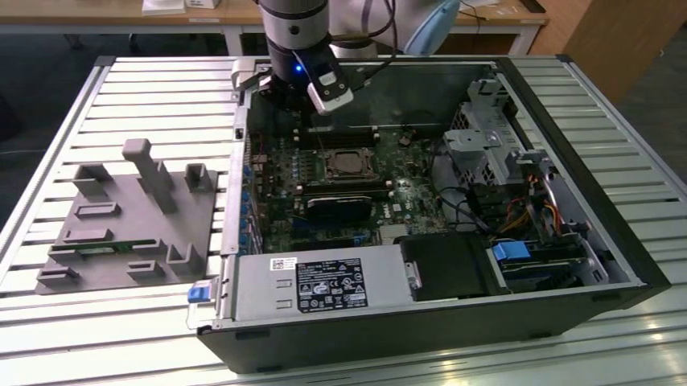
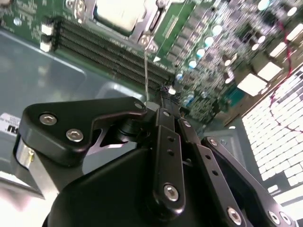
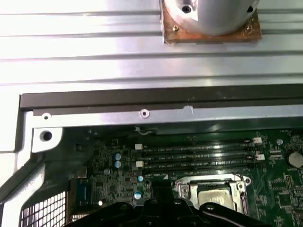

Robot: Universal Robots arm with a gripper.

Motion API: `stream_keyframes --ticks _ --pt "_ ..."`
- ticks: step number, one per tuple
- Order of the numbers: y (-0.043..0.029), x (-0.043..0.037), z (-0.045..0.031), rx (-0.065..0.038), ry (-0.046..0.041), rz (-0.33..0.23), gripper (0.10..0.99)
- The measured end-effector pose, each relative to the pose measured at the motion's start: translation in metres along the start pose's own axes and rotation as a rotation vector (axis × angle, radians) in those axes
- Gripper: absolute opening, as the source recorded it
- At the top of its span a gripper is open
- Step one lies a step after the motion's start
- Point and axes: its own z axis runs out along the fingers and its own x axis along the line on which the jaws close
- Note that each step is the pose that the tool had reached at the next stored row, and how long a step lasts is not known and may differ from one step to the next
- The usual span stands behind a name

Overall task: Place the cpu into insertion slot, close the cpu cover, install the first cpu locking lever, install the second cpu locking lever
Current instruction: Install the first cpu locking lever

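Note:
The cpu (image 1: 347,165) lies in the insertion slot (image 1: 371,166) on the green board inside the open computer case. Its silvery top (image 2: 118,12) shows through the window of the cpu cover (image 2: 142,27), which lies flat over it. In the first wrist view the cpu (image 3: 215,197) and the cpu cover (image 3: 208,179) sit just beyond the black gripper (image 3: 158,191). A thin metal locking lever (image 2: 146,71) runs from the socket's corner to the fingertips of the gripper (image 2: 163,105), whose fingers are together. I cannot tell whether they pinch the lever. In the exterior view the gripper (image 1: 318,119) hangs over the board's far edge.
Long black memory slots (image 3: 203,153) lie between the socket and the case wall (image 3: 142,101). A dark rounded block (image 1: 338,207) sits on the near side of the socket. A drive cage (image 1: 483,145) and a power supply (image 1: 311,285) fill the case. A grey fixture (image 1: 129,217) lies on the slatted table.

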Motion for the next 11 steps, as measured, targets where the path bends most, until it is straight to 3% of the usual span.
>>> stream_keyframes --ticks 2,5,11 --pt "-0.0003 0.0011 0.0006 -0.019 0.0012 0.001 0.106" --pt "-0.0012 0.0017 0.003 -0.037 0.0023 0.002 0.106" --pt "-0.0037 0.002 0.0112 -0.052 0.0033 0.003 0.106"
